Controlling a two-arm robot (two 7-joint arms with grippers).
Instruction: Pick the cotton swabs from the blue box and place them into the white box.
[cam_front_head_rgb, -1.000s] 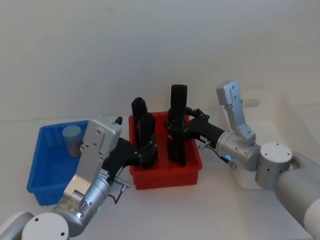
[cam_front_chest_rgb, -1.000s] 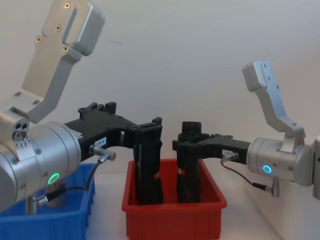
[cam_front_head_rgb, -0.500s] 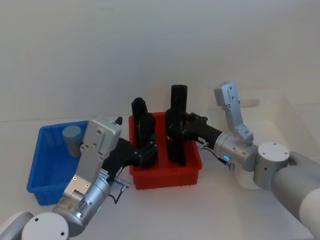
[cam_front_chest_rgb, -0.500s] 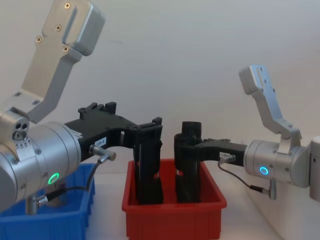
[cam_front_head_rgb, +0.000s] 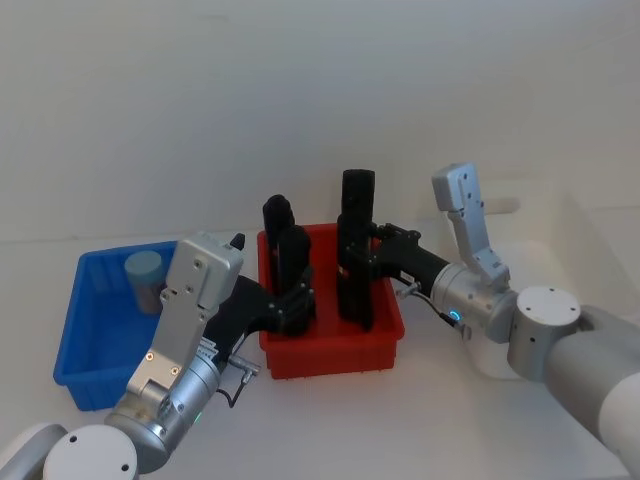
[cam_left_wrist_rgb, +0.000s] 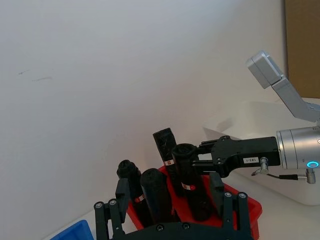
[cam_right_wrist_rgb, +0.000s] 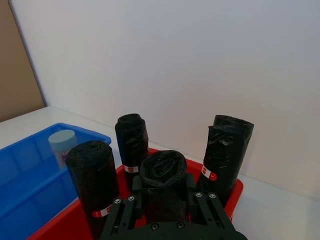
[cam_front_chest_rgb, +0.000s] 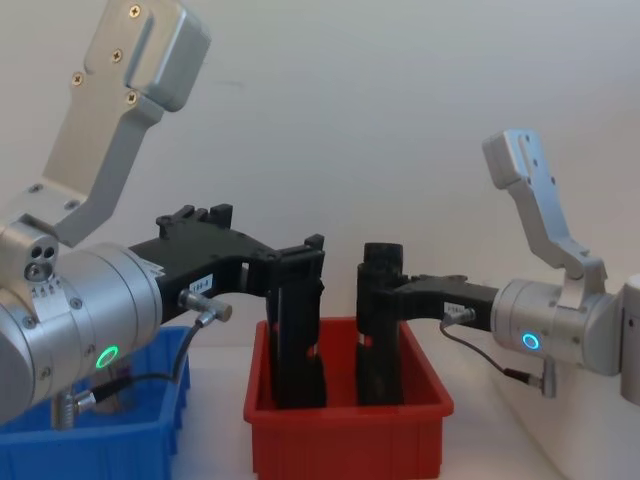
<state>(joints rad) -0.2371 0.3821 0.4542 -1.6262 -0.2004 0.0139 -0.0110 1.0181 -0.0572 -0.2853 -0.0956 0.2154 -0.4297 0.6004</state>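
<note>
Between the blue box and the white box on the desk, a red bin holds four upright rolls of black bags with small red-and-white labels. Both grippers reach over this bin. The right gripper comes in from the robot's right, its fingers closing around a black roll near the middle of the bin; the right wrist view shows that roll's top seated between the fingers. The left gripper hangs by the front left roll; in the left wrist view its fingers stand spread apart, gripping nothing. One jar of cotton swabs with a pale blue-grey lid stands upright in the far part of the blue box, well apart from both grippers.
</note>
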